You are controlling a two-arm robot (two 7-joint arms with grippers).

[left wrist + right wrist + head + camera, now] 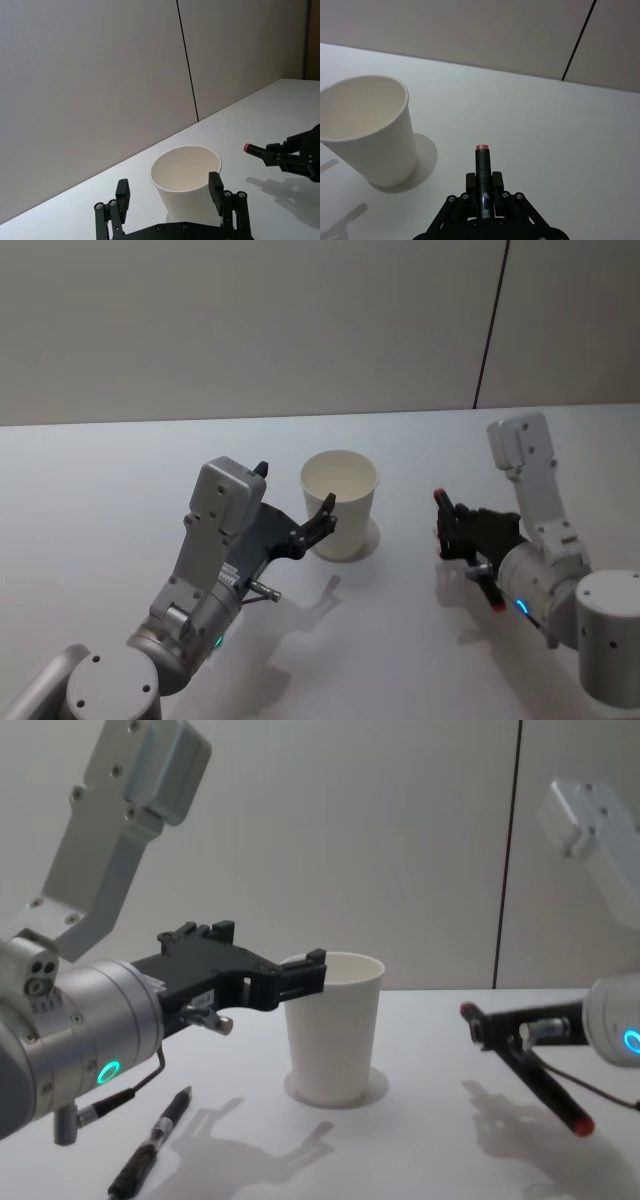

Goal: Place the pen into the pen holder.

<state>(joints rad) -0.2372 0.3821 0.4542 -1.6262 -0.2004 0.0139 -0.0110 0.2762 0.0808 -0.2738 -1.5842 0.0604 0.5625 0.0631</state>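
Head view: pen holder [340, 505], upright, middle of bench [120, 500]; left gripper [295, 487], jaws apart, flanking its rim.
Right wrist view: right gripper [484, 178], jaws clamped on pen [482, 167], red-tipped, beside pen holder, not touching.
Chest view: second pen [150, 1145], lying on bench, front-left corner.

We look onto a pale grey wall [240, 330] filling the upper frame, a dark vertical seam [491, 325] at upper right, and a white table [90, 510] below.

White pen holder [340, 505] upright; black pen [482, 170] held aloft.
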